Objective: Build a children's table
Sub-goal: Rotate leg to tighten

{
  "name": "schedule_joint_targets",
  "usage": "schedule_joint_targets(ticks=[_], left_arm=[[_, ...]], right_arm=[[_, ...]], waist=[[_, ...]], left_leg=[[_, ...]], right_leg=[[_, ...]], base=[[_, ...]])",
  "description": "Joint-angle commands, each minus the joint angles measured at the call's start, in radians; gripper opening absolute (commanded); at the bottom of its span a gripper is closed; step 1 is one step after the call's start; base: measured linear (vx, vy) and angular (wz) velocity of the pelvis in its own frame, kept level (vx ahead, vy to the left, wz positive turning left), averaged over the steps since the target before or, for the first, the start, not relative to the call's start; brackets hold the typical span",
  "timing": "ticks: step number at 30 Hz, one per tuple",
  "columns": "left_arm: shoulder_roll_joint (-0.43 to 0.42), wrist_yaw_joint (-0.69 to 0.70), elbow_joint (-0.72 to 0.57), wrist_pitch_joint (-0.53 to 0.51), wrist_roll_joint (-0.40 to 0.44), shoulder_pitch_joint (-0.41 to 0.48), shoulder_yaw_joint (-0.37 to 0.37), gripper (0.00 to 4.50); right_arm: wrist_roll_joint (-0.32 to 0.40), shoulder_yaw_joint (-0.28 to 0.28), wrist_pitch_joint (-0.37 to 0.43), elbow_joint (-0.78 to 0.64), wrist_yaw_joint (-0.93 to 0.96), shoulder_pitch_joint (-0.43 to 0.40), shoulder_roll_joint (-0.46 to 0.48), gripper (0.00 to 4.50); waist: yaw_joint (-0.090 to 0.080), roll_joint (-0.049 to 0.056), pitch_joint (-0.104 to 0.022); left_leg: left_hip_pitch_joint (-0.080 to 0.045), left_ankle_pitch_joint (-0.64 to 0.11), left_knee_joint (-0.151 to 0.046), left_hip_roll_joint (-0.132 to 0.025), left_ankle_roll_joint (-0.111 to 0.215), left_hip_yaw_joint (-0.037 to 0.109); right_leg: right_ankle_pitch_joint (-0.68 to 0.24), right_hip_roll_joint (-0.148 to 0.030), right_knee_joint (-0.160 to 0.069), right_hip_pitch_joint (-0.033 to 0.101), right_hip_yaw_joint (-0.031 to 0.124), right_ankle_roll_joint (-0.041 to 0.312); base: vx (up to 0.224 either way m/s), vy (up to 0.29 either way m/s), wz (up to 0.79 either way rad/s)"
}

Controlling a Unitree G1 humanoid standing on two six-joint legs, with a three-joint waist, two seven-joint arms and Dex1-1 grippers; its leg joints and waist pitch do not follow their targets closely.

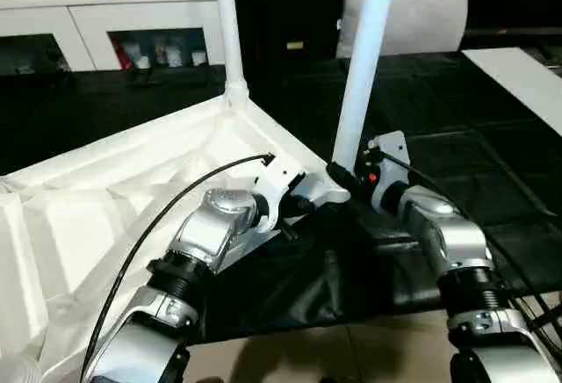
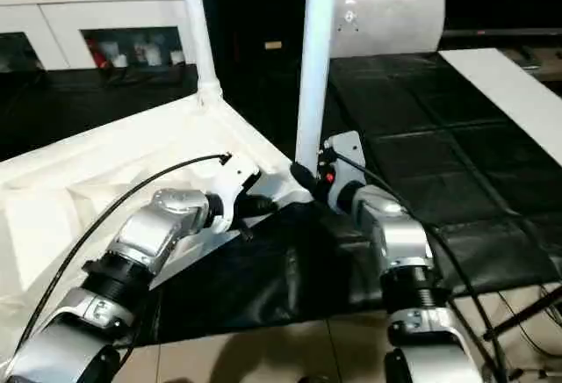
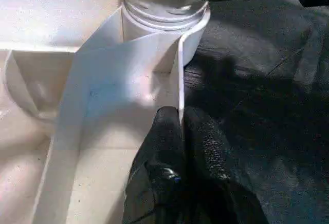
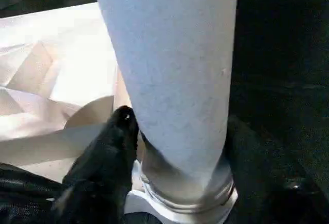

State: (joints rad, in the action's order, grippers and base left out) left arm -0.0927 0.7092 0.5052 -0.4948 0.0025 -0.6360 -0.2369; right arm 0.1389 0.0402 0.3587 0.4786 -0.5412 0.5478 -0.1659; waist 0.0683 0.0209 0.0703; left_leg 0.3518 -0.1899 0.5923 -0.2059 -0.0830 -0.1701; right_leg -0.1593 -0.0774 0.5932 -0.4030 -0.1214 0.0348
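My left gripper (image 3: pixel 181 131) pinches the tabletop's (image 1: pixel 105 190) rim wall. The near leg (image 1: pixel 360 75) stands upright in its corner socket (image 3: pixel 167 16), straight ahead of my right gripper (image 4: pixel 169 147), whose fingers (image 4: pixel 115 131) are spread around its base.

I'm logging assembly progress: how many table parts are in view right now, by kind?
Table tops, upside down: 1, the table top
Legs standing in corner sockets: 2, the far leg and the near leg
Total: 3 parts
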Motion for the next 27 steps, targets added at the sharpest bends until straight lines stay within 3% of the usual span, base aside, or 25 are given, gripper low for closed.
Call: schedule_joint_targets(ticks=[1, 6, 9, 11, 13, 18, 21, 27], left_arm=[[0.008, 0.024, -0.013, 0.063, 0.005, -0.033, -0.027, 0.00], [-0.054, 0.084, -0.004, 0.159, 0.033, -0.015, -0.061, 0.00], [-0.065, 0.099, -0.004, 0.174, 0.036, -0.010, -0.069, 0.00], [-0.093, 0.155, -0.015, 0.202, 0.032, 0.007, -0.086, 0.00], [-0.116, 0.214, -0.031, 0.219, 0.018, 0.020, -0.102, 0.00], [-0.176, 0.360, -0.065, 0.278, -0.004, 0.045, -0.146, 0.00], [-0.218, 0.445, -0.071, 0.312, -0.004, 0.053, -0.169, 0.00], [-0.264, 0.532, -0.057, 0.362, -0.002, 0.046, -0.184, 0.00]], right_arm=[[0.007, -0.051, 0.013, -0.013, -0.062, -0.017, 0.019, 3.11], [0.048, -0.025, -0.022, -0.047, -0.162, -0.039, -0.072, 3.58], [0.059, -0.017, -0.020, -0.055, -0.186, -0.041, -0.090, 3.90], [0.079, -0.010, -0.020, -0.096, -0.282, -0.058, -0.155, 3.98], [0.094, -0.009, -0.027, -0.112, -0.349, -0.066, -0.200, 4.10], [0.091, -0.050, -0.068, -0.133, -0.497, -0.085, -0.298, 4.48], [0.102, -0.072, -0.074, -0.137, -0.585, -0.093, -0.334, 4.48], [0.108, -0.123, -0.064, -0.136, -0.702, -0.097, -0.367, 3.85]], waist=[[0.012, -0.011, -0.081], [0.023, -0.004, -0.078], [0.026, -0.005, -0.079], [0.033, -0.006, -0.079], [0.036, -0.007, -0.079], [0.048, -0.009, -0.077], [0.052, -0.011, -0.075], [0.056, -0.010, -0.073]], left_leg=[[0.007, -0.116, -0.058, -0.013, 0.082, 0.004], [0.002, -0.141, -0.060, -0.017, 0.084, 0.003], [0.003, -0.140, -0.060, -0.019, 0.080, 0.004], [-0.002, -0.142, -0.059, -0.021, 0.083, 0.003], [0.002, -0.134, -0.060, -0.021, 0.085, 0.003], [0.000, -0.138, -0.059, -0.023, 0.093, 0.002], [0.000, -0.152, -0.060, -0.022, 0.091, 0.001], [-0.002, -0.175, -0.062, -0.026, 0.083, 0.003]], right_leg=[[-0.343, -0.069, -0.087, 0.064, 0.052, 0.113], [-0.334, -0.068, -0.089, 0.061, 0.055, 0.114], [-0.315, -0.071, -0.084, 0.062, 0.054, 0.130], [-0.304, -0.070, -0.083, 0.060, 0.057, 0.137], [-0.286, -0.070, -0.079, 0.063, 0.057, 0.144], [-0.301, -0.073, -0.079, 0.061, 0.059, 0.147], [-0.346, -0.072, -0.083, 0.060, 0.056, 0.137], [-0.381, -0.074, -0.085, 0.057, 0.056, 0.130]], base=[[0.000, 0.000, 0.00], [0.000, 0.000, 0.00], [0.000, 0.000, 0.00], [0.000, 0.000, 0.00], [0.000, 0.000, 0.00], [0.000, 0.000, 0.00], [0.000, 0.000, 0.00], [0.000, 0.000, 0.00]])
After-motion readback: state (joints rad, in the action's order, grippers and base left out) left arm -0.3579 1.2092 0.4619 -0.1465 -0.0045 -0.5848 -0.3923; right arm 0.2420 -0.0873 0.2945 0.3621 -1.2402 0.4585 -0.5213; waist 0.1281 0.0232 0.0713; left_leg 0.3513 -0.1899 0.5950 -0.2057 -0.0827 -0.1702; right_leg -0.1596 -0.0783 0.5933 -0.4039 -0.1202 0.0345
